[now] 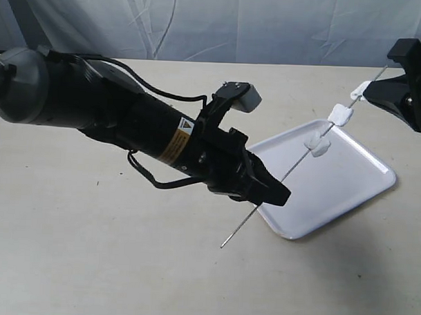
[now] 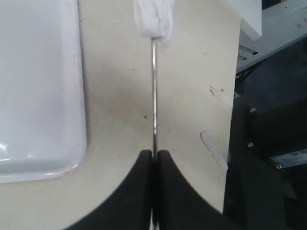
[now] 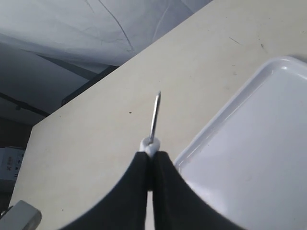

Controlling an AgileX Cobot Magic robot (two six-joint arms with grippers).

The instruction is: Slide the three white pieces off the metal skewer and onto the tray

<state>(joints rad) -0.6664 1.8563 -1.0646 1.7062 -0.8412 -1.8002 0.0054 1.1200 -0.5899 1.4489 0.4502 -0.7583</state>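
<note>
The metal skewer [image 1: 279, 182] slants up from low over the table to the upper right, crossing above the tray [image 1: 333, 196]. Three white pieces sit on its upper half: the lowest [image 1: 316, 145], the middle one [image 1: 340, 115] and the top one [image 1: 360, 90]. My left gripper [image 1: 282, 194] is shut on the bare lower stretch of the skewer [image 2: 154, 96], with the lowest piece [image 2: 154, 19] further up the rod. My right gripper [image 1: 368, 92] is shut on the top piece [image 3: 149, 145]. The skewer's end [image 3: 155, 112] sticks out beyond that piece.
The tray [image 2: 38, 86] lies flat on the beige table [image 1: 90, 250], right of centre, with nothing lying in it. The bulky black left arm [image 1: 115, 116] crosses from the left edge towards the middle. A wrinkled grey cloth [image 1: 222, 23] hangs behind the table.
</note>
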